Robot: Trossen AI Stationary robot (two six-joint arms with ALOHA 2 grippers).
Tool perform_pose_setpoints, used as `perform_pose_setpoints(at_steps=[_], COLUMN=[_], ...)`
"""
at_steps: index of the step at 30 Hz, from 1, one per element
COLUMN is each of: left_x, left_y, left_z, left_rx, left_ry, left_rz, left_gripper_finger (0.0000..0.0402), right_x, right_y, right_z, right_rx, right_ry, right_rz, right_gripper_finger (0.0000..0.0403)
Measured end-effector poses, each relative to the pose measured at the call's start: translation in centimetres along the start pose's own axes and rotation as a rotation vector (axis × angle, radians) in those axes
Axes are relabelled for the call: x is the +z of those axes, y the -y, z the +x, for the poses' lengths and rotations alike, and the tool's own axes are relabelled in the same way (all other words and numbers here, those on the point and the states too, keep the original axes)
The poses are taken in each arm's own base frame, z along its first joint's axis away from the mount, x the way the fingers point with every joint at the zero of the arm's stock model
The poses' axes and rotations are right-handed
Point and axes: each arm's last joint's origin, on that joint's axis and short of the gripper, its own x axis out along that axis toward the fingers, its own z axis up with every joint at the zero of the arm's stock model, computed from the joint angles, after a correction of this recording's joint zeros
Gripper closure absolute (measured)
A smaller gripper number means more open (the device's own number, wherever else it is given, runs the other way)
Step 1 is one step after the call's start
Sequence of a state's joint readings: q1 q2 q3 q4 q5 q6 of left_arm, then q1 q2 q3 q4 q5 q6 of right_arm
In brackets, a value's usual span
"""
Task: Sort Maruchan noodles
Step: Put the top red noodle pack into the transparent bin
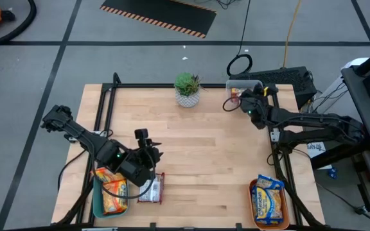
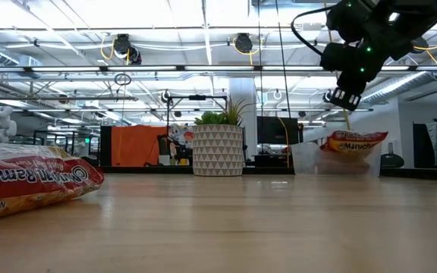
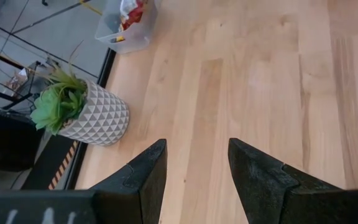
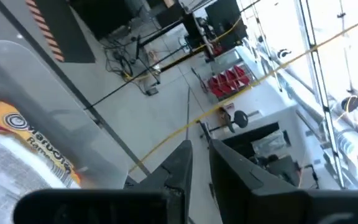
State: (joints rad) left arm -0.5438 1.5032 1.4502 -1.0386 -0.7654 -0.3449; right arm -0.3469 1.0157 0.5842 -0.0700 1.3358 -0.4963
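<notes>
A dark red noodle packet [image 1: 151, 187] lies flat on the table beside a teal tray [image 1: 97, 202] that holds orange packets [image 1: 112, 190]. It also shows close up in the low view [image 2: 29, 182]. An orange tray [image 1: 254, 199] holds yellow-and-blue packets [image 1: 268, 200]. One more packet [image 2: 355, 141] lies in the clear tub [image 1: 244, 85] at the far edge. My left gripper [image 1: 151, 149] hovers open above the table just past the red packet [image 3: 197, 165]. My right gripper [image 2: 345, 98] hangs shut above the tub, clear of the packet [image 4: 17, 155] in it.
A potted plant [image 1: 187, 90] in a white patterned pot stands at the middle of the far edge, left of the tub. Bare wood stretches across the table's centre [image 1: 211, 154]. Black frame rails run along both side edges.
</notes>
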Motion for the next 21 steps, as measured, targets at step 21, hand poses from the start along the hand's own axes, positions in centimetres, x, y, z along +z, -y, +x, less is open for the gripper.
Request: perform_pose_setpoints(at_steps=[21], left_x=[0.0], left_y=[0.0], left_z=[0.0], left_rx=[0.001], left_ry=[-0.001], left_rz=[-0.004], left_gripper_finger=[0.0224], right_x=[-0.6], right_y=[-1.6], right_z=[0.2], right_rx=[0.471], right_ry=[0.096], right_rz=[0.129], right_gripper_finger=[0.0355])
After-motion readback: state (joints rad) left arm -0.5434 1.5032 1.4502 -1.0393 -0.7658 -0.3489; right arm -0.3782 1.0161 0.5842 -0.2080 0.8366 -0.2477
